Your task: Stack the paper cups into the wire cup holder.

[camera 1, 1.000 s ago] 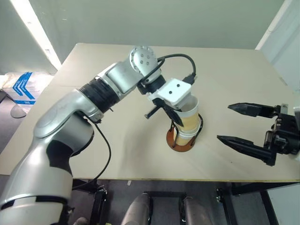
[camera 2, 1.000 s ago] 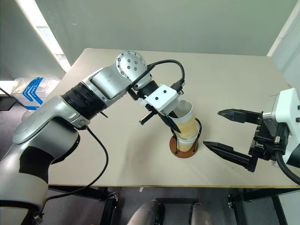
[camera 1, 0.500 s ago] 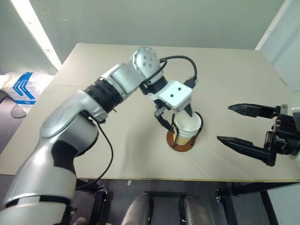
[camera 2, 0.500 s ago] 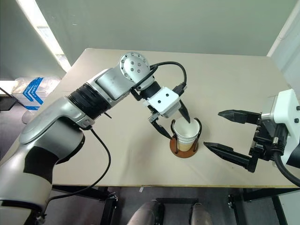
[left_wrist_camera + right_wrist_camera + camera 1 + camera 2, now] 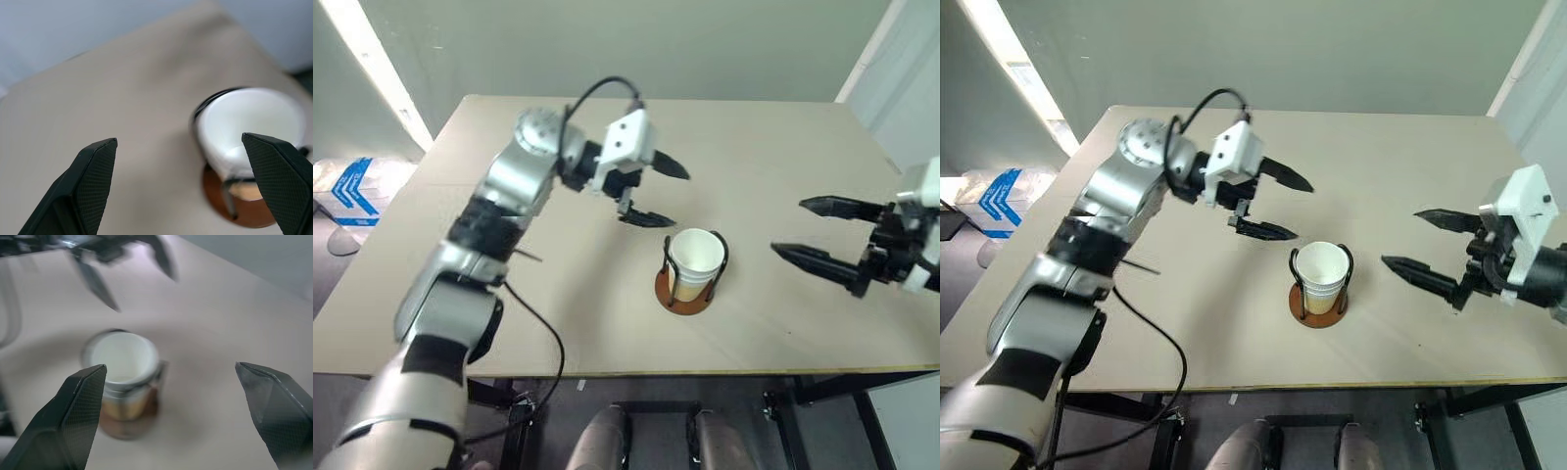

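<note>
White-rimmed cups (image 5: pixel 694 261) nested in holder (image 5: pixel 688 285), mid tabletop (image 5: pixel 783 147). Left hand (image 5: pixel 656 192) open, empty, just beside stack. Right hand (image 5: pixel 822 230) open, empty, well apart. I judge stacking done; next: pull both arms clear without knocking wires.

We see matt paper cups (image 5: pixel 696 257), white inside, in the thin black wire cup holder (image 5: pixel 688 287) with its smooth reddish-brown base. Our fingers (image 5: pixel 93 188) look like black textured plastic. The desk (image 5: pixel 773 147) is smooth, matt beige.
</note>
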Controlling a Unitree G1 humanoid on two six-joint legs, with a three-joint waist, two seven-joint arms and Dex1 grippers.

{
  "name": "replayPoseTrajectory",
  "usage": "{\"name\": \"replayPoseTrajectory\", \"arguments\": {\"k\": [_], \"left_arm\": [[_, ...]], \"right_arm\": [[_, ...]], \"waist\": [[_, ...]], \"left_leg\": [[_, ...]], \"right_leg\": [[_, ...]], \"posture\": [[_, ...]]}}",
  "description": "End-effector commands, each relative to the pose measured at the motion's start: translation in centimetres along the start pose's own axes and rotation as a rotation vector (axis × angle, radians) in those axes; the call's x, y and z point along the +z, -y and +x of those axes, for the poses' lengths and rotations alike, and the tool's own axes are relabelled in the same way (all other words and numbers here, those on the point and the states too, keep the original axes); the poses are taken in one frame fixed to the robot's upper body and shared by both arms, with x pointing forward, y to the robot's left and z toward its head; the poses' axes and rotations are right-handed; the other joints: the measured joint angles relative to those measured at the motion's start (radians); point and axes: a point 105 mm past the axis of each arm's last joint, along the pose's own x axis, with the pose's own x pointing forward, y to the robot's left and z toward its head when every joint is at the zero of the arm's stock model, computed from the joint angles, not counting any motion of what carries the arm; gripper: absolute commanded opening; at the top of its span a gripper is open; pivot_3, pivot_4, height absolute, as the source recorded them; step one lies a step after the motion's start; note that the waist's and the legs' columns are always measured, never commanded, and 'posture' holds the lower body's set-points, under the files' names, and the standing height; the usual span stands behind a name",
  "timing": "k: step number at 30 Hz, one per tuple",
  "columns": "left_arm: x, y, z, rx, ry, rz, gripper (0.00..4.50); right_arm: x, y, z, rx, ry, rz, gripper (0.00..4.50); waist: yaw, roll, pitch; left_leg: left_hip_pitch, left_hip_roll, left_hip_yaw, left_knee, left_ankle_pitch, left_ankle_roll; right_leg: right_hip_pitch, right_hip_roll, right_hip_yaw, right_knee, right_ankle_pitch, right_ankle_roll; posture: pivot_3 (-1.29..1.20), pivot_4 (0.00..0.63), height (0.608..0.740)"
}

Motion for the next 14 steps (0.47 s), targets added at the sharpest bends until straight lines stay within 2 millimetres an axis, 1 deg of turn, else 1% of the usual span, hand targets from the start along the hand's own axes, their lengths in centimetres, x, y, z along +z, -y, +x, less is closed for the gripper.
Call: {"name": "replayPoseTrajectory", "arguments": {"k": [1,3,4,7,10,14], "left_arm": [[0.7,-1.4,-2.1,0.255,0.036,-0.034,4.46],[-0.5,-2.0,-3.7,0.432,0.032,-0.095,4.46],[-1.0,-2.1,-4.2,0.491,0.027,-0.116,4.46],[-2.3,-2.1,-5.9,0.665,0.015,-0.189,4.46],[-3.5,-1.5,-7.1,0.765,-0.023,-0.23,4.46],[-5.0,-0.9,-8.8,0.891,-0.051,-0.285,4.46]], "right_arm": [[-0.7,2.8,0.6,-0.101,0.001,0.013,4.46],[-1.2,4.1,1.3,-0.124,0.013,0.058,4.46],[-1.4,4.5,1.6,-0.132,0.021,0.071,4.46],[-2.6,6.2,2.5,-0.165,0.016,0.079,4.46],[-3.3,7.1,3.3,-0.171,0.013,0.063,4.46],[-4.3,8.7,4.2,-0.242,0.032,0.071,4.46]], "waist": [[0.003,0.0,0.0],[0.007,0.001,0.0],[0.008,0.001,0.0],[0.006,0.001,0.0],[0.006,0.001,0.0],[0.005,0.001,0.0]], "left_leg": [[0.0,0.0,0.0,0.0,0.0,0.0],[-0.001,-0.001,-0.001,0.003,0.002,0.002],[0.0,-0.001,-0.001,0.003,0.002,0.002],[0.002,-0.001,0.0,0.005,0.002,0.001],[0.007,-0.001,0.0,0.004,0.002,0.001],[0.009,0.0,-0.001,0.002,0.003,-0.002]], "right_leg": [[0.0,0.0,0.0,0.0,0.0,0.0],[0.001,0.0,0.0,0.001,0.001,0.0],[0.002,0.0,0.0,0.0,0.002,-0.001],[0.004,0.0,0.0,0.0,0.004,-0.004],[0.008,0.0,0.0,-0.001,0.004,-0.008],[0.008,0.0,0.0,0.0,0.004,-0.017]], "posture": [[0.0,0.15,0.74],[0.0,0.15,0.74],[0.0,0.15,0.74],[0.0,0.15,0.74],[0.0,0.15,0.74],[0.0,0.15,0.74]]}}
